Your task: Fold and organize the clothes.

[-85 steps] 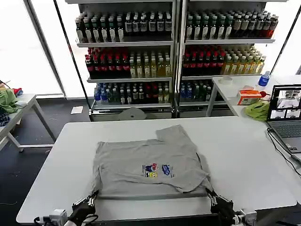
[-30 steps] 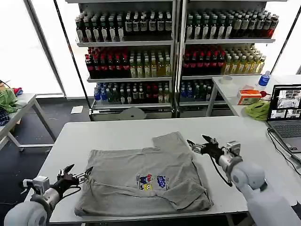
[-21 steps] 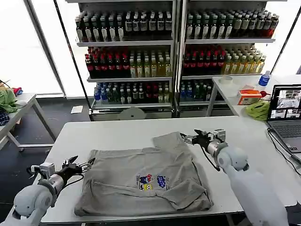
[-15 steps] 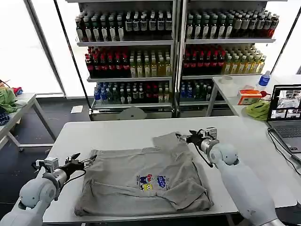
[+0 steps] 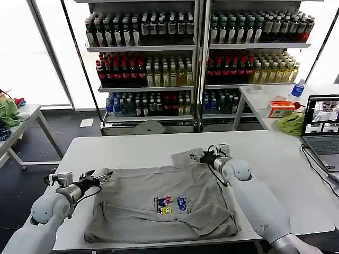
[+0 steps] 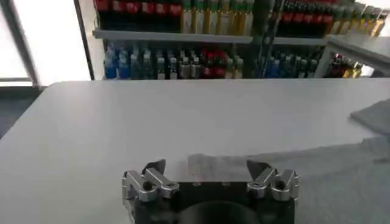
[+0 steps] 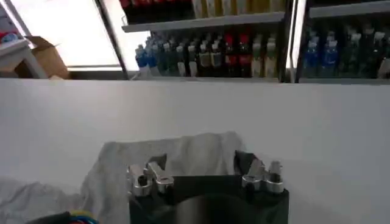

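Since half a second ago I'm seeing both arms reaching farther in: the left gripper (image 5: 99, 175), fingers wide, is nearing the shirt (image 5: 164, 198) at its left corner, the right gripper (image 5: 204, 157) (fingers wide too) its upturned sleeve. The shirt is lying crosswise on the table (image 5: 275, 169), print facing me.

White tabletop (image 5: 132, 148) before bottle shelves (image 5: 196, 58); bright windows (image 5: 32, 58) behind; laptop (image 5: 322, 129) on side table (image 5: 265, 103); dark floor (image 5: 32, 164), perhaps carpeted.
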Motion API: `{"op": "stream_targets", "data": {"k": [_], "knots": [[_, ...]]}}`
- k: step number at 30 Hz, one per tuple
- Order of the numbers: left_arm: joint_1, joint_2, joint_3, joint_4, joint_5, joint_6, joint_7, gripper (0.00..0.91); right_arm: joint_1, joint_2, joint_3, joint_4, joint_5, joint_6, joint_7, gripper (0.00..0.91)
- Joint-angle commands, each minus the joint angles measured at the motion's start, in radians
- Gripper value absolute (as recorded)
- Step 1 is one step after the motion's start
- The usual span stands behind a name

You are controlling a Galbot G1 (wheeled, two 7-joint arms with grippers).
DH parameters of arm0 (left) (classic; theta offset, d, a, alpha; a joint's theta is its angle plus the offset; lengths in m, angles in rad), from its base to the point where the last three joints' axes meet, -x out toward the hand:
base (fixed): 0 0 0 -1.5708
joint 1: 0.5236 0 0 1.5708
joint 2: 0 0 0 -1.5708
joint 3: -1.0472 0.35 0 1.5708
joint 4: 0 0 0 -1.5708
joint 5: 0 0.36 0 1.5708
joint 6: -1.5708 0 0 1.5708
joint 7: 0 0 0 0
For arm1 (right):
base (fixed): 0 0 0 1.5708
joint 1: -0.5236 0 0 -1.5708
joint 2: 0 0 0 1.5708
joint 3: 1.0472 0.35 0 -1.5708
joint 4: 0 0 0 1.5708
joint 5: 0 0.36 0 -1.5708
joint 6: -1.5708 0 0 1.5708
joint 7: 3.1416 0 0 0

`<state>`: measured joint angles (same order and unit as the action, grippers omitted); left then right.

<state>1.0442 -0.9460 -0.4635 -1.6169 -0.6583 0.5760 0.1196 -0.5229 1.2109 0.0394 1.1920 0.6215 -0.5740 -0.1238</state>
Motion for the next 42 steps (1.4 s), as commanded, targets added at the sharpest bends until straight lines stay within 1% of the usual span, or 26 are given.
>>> {"op": "stream_targets", "data": {"k": [1, 14, 15, 17, 18, 19, 20, 21, 22, 23, 24, 25, 28, 29, 42], "knots": [[-0.039, -0.004, 0.037, 0.038, 0.0, 0.0, 0.001, 0.907, 0.017, 0.024, -0.014, -0.05, -0.007, -0.004, 0.009, 0.0], [-0.054, -0.01, 0.061, 0.06, 0.012, 0.0, 0.007, 0.907, -0.004, 0.015, 0.0, -0.006, 0.022, -0.004, 0.009, 0.0], [-0.057, -0.011, 0.063, 0.064, 0.012, 0.0, 0.008, 0.846, -0.005, 0.015, 0.0, -0.004, 0.023, -0.004, 0.01, 0.0], [-0.064, -0.015, 0.069, 0.078, 0.012, 0.0, 0.009, 0.695, -0.005, 0.016, 0.0, 0.001, 0.024, -0.004, 0.012, 0.0], [-0.065, -0.016, 0.069, 0.079, 0.012, 0.0, 0.01, 0.584, -0.006, 0.017, 0.0, 0.002, 0.025, -0.004, 0.013, 0.0], [-0.066, -0.016, 0.071, 0.083, 0.012, 0.0, 0.011, 0.453, -0.005, 0.017, 0.0, 0.004, 0.026, -0.004, 0.013, 0.0], [-0.067, -0.017, 0.074, 0.085, 0.012, 0.0, 0.013, 0.393, -0.005, 0.017, 0.0, 0.007, 0.027, -0.004, 0.015, 0.0], [-0.067, -0.017, 0.074, 0.086, 0.012, 0.0, 0.015, 0.262, -0.006, 0.017, 0.0, 0.008, 0.028, -0.004, 0.016, 0.0], [-0.068, -0.018, 0.075, 0.087, 0.012, 0.0, 0.017, 0.161, -0.006, 0.016, 0.0, 0.011, 0.03, -0.004, 0.016, 0.0], [-0.069, -0.017, 0.076, 0.089, 0.012, 0.0, 0.024, 0.111, -0.008, 0.016, -0.001, 0.014, 0.03, -0.004, 0.017, 0.0], [-0.069, -0.018, 0.076, 0.091, 0.012, 0.0, 0.025, 0.081, -0.008, 0.015, -0.001, 0.016, 0.031, -0.004, 0.018, 0.0], [-0.07, -0.018, 0.077, 0.093, 0.012, 0.0, 0.024, 0.02, -0.008, 0.016, -0.001, 0.019, 0.034, -0.004, 0.02, 0.0], [-0.07, -0.016, 0.079, 0.1, 0.01, 0.0, 0.039, 0.0, -0.011, 0.016, 0.001, 0.026, 0.036, -0.004, 0.022, 0.0], [-0.07, -0.016, 0.079, 0.102, 0.01, 0.0, 0.042, 0.01, -0.011, 0.016, 0.002, 0.027, 0.036, -0.004, 0.022, 0.0], [-0.074, -0.021, 0.075, 0.1, 0.01, -0.005, 0.037, 0.01, -0.042, 0.008, 0.018, 0.075, 0.072, -0.004, 0.033, 0.0]]}}
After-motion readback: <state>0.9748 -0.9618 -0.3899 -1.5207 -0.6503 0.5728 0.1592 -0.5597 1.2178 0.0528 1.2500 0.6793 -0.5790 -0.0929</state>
